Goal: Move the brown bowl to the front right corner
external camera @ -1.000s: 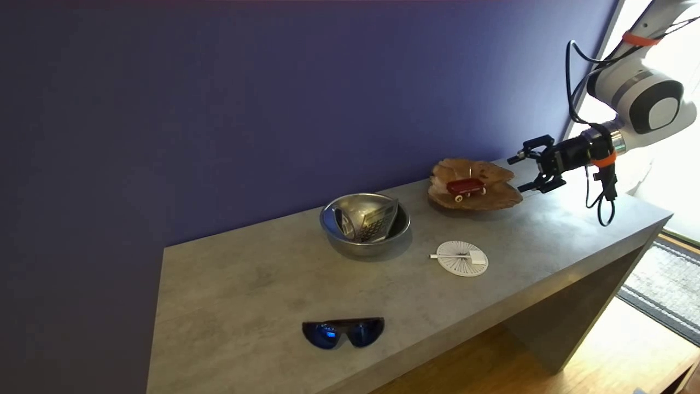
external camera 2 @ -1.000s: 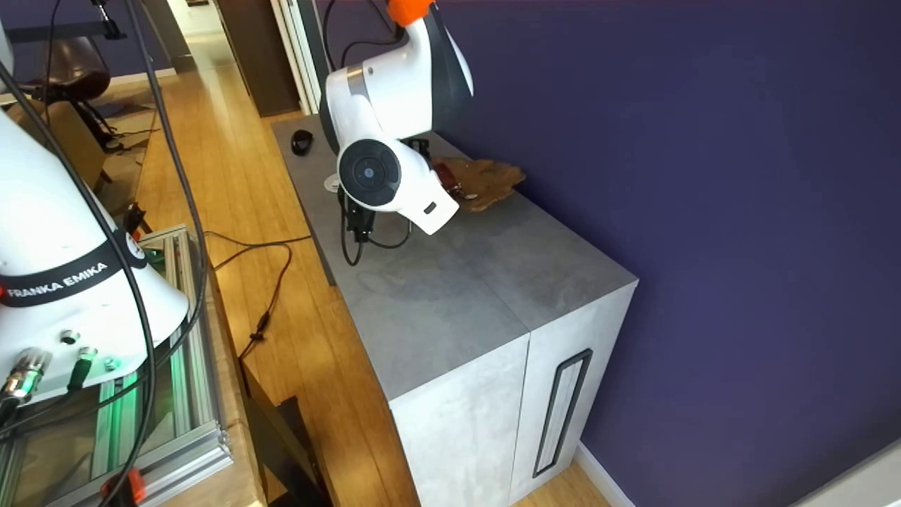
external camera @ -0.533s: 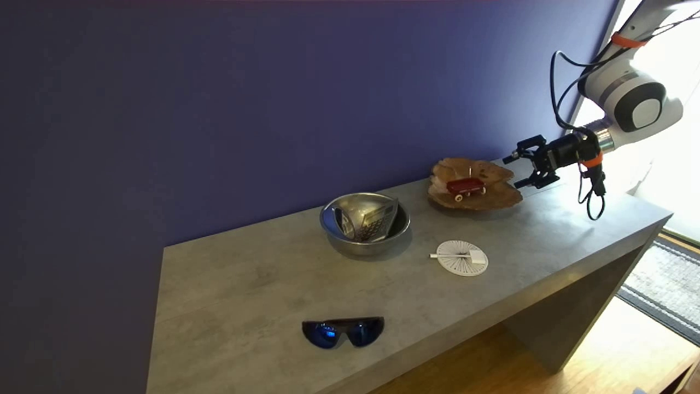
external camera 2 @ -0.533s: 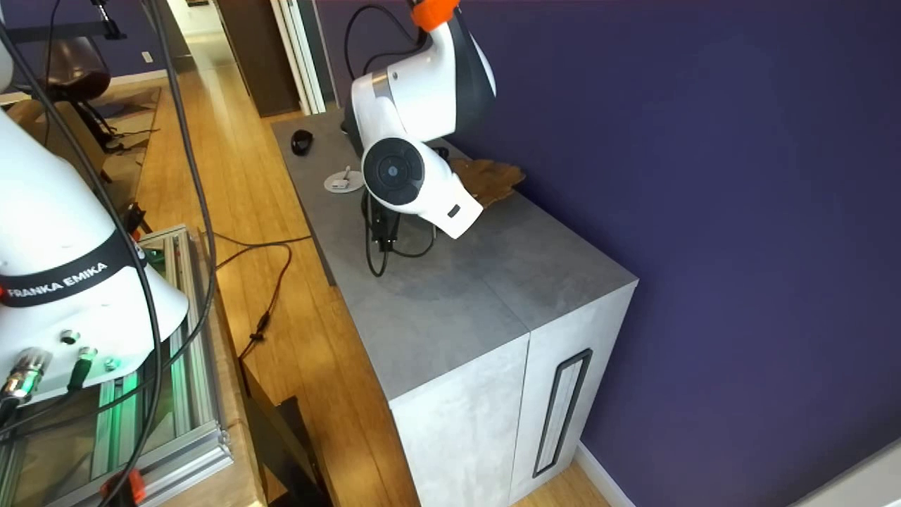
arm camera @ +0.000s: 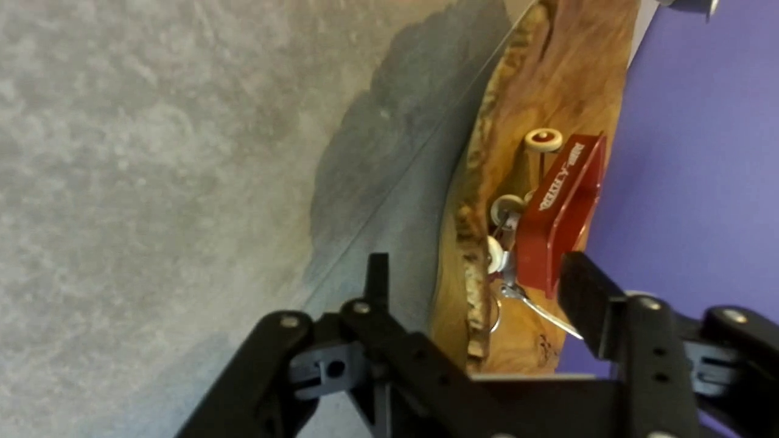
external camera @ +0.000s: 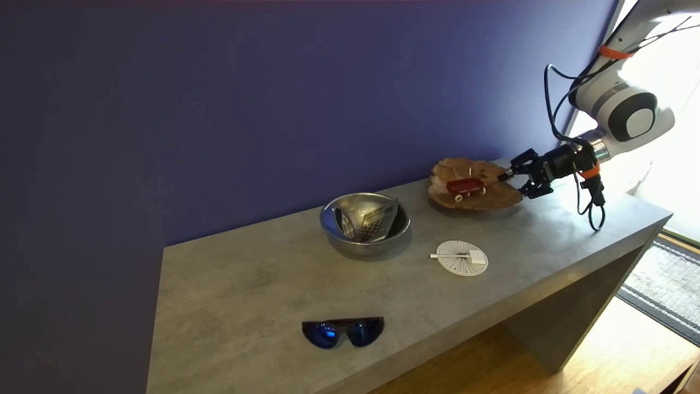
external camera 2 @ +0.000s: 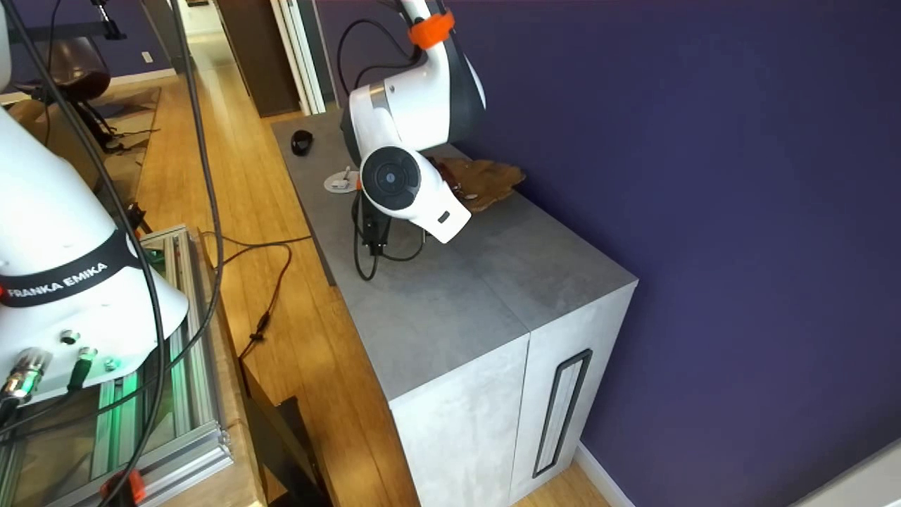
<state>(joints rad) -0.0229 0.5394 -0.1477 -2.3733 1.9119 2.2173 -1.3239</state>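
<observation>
Your hand (arm camera: 477, 267) is spread wide, nothing gripped, near the rim of the brown bowl (external camera: 495, 196), which is on the table (external camera: 246, 301) by the wall (external camera: 328, 109); red wagon (external camera: 465, 186) sits inside, so a one-edge lift could tip it out

It looked like a room in a home, with a lab-style robot arm (external camera 2: 415, 113) and metal frame (external camera 2: 184, 466). The purple wall (external camera: 273, 109) met a white baseboard (external camera 2: 603, 479) above a wood floor (external camera 2: 225, 169), with a rug (external camera: 664, 287) and a brown chair (external camera 2: 77, 69). The grey table (external camera: 235, 290) held a household mix: 1 steel bowl (external camera: 366, 250) with a grater (external camera: 378, 223) in it, 1 pair of sunglasses (external camera: 362, 332), 1 toy wagon (external camera: 466, 187) in a brown bowl (external camera: 495, 198).
</observation>
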